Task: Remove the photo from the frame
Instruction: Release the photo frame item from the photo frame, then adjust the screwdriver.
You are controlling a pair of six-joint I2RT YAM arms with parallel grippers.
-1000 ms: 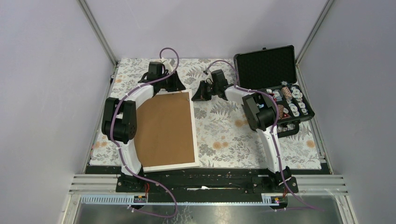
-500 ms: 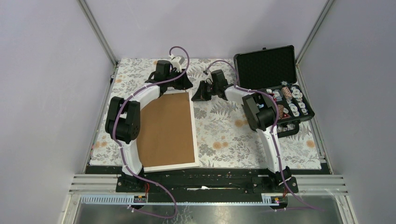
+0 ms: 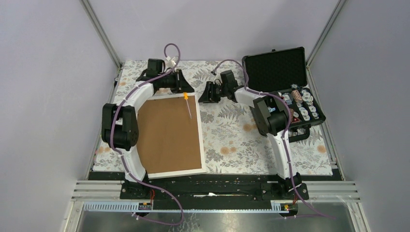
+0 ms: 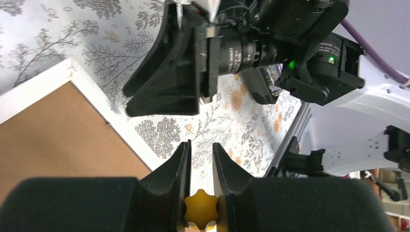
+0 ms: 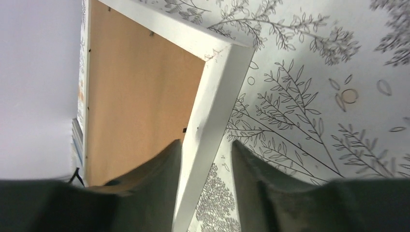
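This is a robotics lab test cell: plain lilac-grey panel walls (image 3: pixel 48 96) and bare aluminium profile posts (image 3: pixel 101 33) box in a floral-printed tablecloth (image 3: pixel 232 140). Two black-and-white robot arms (image 3: pixel 124 126) trailing purple cables (image 3: pixel 171 44) stand on slotted aluminium rails (image 3: pixel 333 191) along its near edge.

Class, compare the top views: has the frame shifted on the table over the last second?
No. The frame lies where it did, its near right corner at the same spot by the near edge of the floral cloth.
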